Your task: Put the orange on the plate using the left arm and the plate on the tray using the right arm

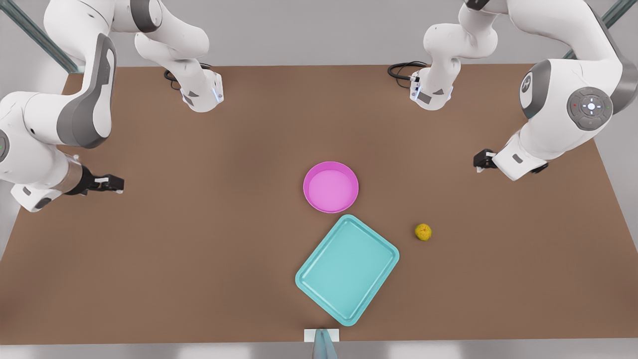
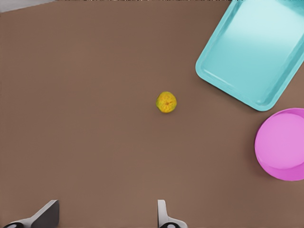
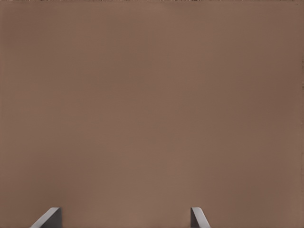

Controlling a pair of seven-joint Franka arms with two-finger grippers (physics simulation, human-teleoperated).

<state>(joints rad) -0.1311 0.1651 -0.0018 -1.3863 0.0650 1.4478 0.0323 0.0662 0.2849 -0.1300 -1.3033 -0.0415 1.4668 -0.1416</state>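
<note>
Orange [image 1: 423, 232]: loose on the surface [image 1: 199, 259], beside the tray [image 1: 347, 269], awaiting pickup.
Plate [image 1: 331, 187]: empty, just off the tray's corner.
Left pincer [image 2: 107, 216]: wide open, empty, near the orange.
Right pincer [image 3: 126, 218]: wide open, empty, waiting.

One orange [image 1: 423, 232]; one pink plate [image 1: 331, 187]; one teal tray [image 1: 347, 269]; two robot arms; one brown table [image 1: 199, 249].

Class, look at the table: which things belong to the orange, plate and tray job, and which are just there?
Belong to the job:
orange
plate
tray
left gripper, open, waiting
right gripper, open, waiting

Just there:
brown table
black cables at the arm bases
</note>
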